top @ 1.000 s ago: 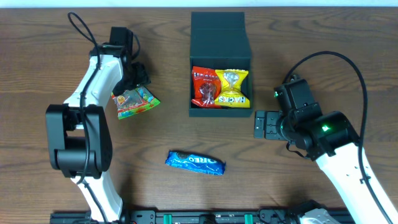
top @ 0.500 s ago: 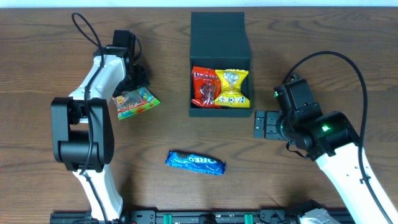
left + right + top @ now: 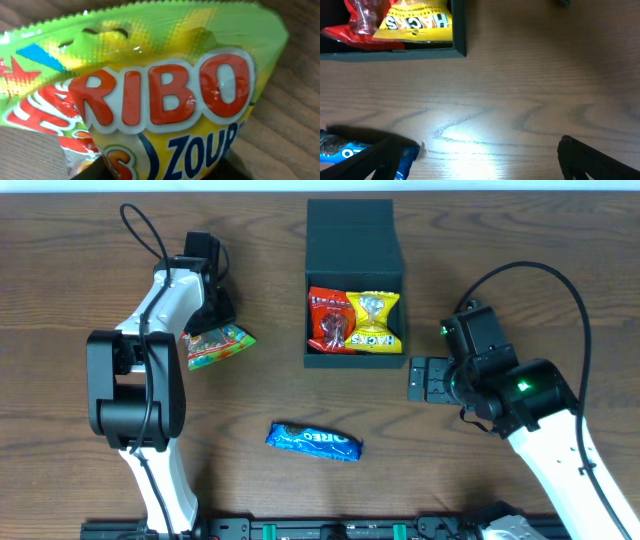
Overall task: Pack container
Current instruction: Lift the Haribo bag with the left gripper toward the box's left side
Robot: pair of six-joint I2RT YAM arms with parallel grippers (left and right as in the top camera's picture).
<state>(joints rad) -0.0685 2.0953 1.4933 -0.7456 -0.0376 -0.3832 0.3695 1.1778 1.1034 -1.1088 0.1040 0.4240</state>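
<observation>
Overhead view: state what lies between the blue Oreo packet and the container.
Nothing: bare table separates the Oreo packet from the container, in overhead and right wrist views.

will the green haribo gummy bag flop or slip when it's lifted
The glossy green plastic Haribo bag probably flops, being thin crinkled film. Its shiny surface may slip in a light pinch. Lying flat, it should not roll.

Wooden table [image 3: 500,240] bears the container [image 3: 354,235] and an Oreo packet [image 3: 313,440]; Haribo bag [image 3: 218,345] not yet lifted
</observation>
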